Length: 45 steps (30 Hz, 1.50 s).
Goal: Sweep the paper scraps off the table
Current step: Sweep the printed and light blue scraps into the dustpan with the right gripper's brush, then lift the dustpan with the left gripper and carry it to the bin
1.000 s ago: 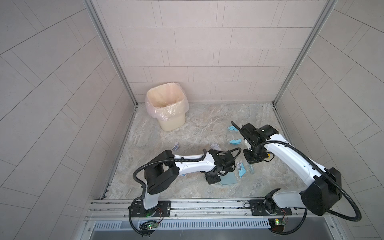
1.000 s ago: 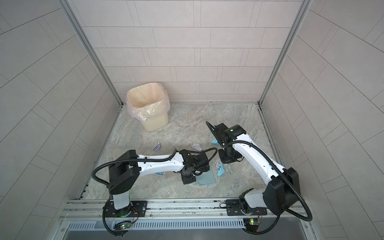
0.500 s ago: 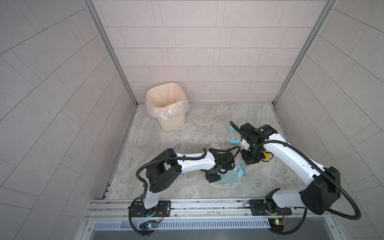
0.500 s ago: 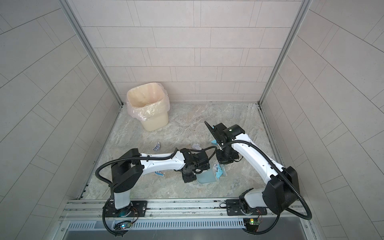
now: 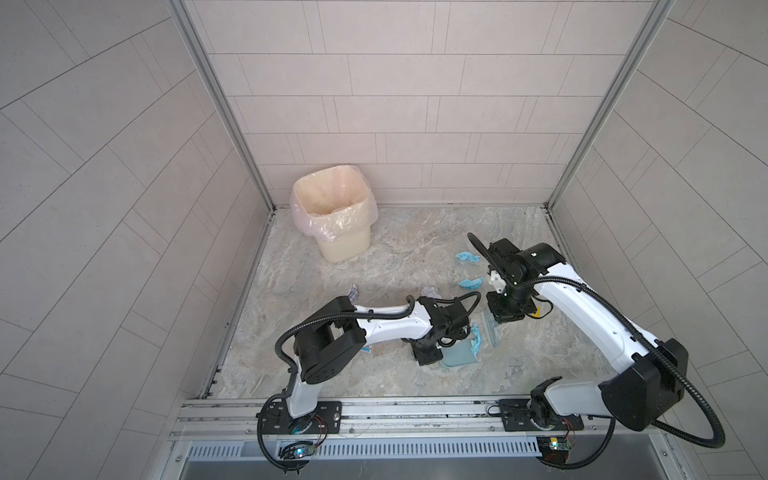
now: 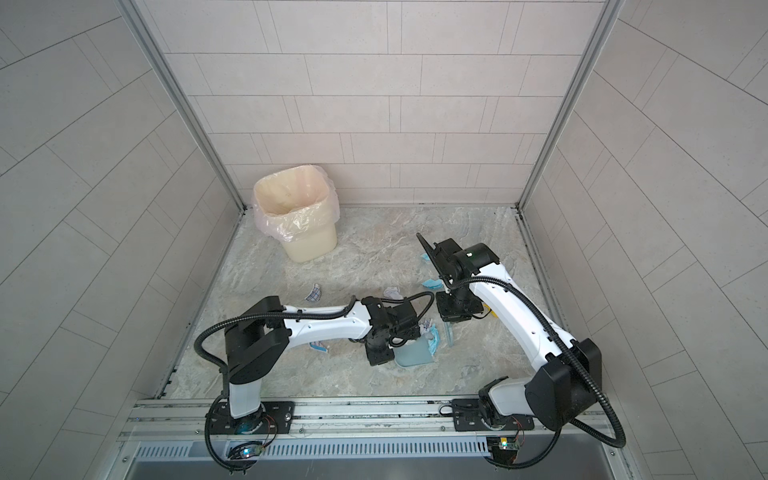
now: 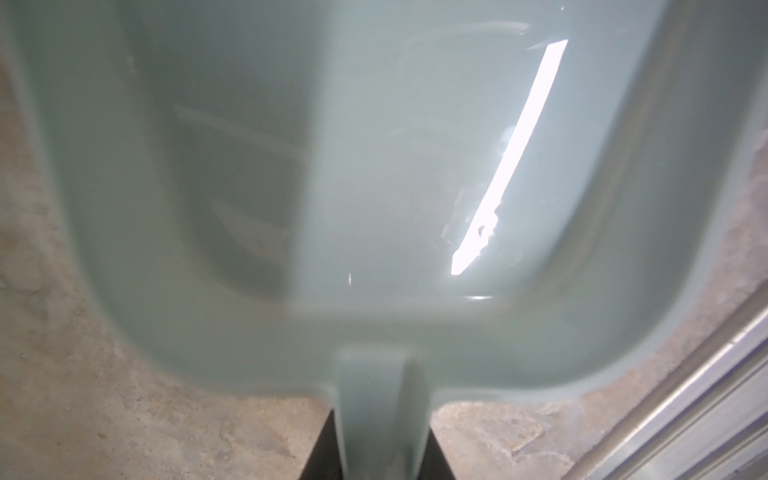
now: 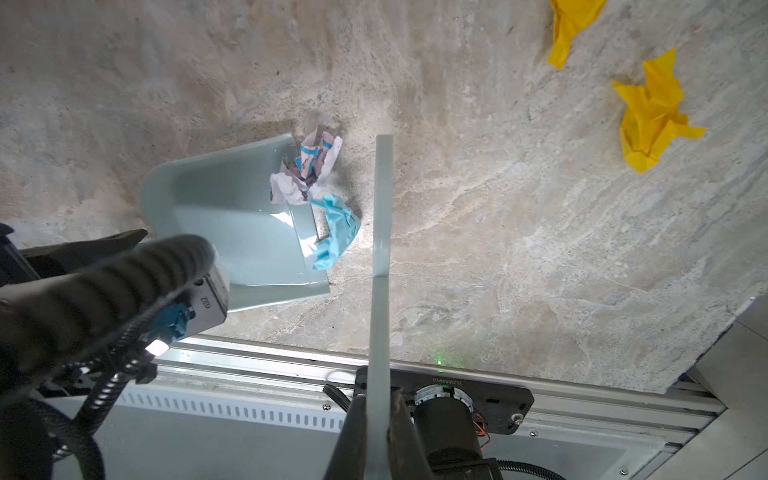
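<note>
My left gripper (image 5: 427,354) (image 7: 380,449) is shut on the handle of the pale blue dustpan (image 5: 457,358) (image 6: 411,355) (image 8: 232,232), which lies flat on the table (image 5: 415,257). My right gripper (image 5: 505,312) (image 8: 380,419) is shut on the pale blue brush (image 5: 492,332) (image 8: 381,232), held just right of the pan's mouth. A light blue scrap (image 5: 477,341) (image 8: 336,232) and a white printed scrap (image 8: 307,170) rest on the pan's lip. Two yellow scraps (image 8: 648,120) lie behind the brush. More paper scraps (image 5: 467,257) (image 5: 471,283) (image 5: 353,292) lie farther back.
A cream bin with a plastic liner (image 5: 332,224) stands at the back left. A metal rail (image 5: 374,411) runs along the table's front edge. Tiled walls close in three sides. Another scrap (image 6: 319,346) peeks out under the left arm.
The brush has pushed the light blue scrap left, from the bare table onto the dustpan's lip. The left arm has shifted slightly with the pan.
</note>
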Each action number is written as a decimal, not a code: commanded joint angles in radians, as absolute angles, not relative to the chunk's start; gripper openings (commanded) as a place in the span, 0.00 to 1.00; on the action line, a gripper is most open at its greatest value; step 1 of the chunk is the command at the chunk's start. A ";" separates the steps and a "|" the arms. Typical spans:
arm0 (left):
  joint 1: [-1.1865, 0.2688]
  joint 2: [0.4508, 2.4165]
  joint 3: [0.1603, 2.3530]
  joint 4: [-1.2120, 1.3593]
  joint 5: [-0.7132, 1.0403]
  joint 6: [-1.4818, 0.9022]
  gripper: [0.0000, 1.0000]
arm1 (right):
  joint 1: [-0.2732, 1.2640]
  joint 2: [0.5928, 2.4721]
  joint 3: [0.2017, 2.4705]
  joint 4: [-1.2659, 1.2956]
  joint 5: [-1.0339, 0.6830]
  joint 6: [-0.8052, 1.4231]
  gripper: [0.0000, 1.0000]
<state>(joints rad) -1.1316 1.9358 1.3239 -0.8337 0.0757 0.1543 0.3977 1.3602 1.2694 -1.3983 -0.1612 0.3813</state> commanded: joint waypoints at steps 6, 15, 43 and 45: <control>-1.127 1.949 1.325 -0.829 0.082 0.148 0.00 | 0.460 1.403 1.273 -1.385 -0.155 0.376 0.00; -1.126 1.939 1.302 -0.815 0.074 0.135 0.00 | 0.511 1.372 1.310 -1.373 -0.311 0.404 0.00; -1.102 1.721 1.151 -0.655 0.024 0.001 0.00 | 0.283 1.249 1.311 -1.436 -0.204 0.355 0.00; -1.091 1.678 1.140 -0.653 0.002 -0.011 0.00 | 0.273 1.238 1.293 -1.420 -0.222 0.357 0.00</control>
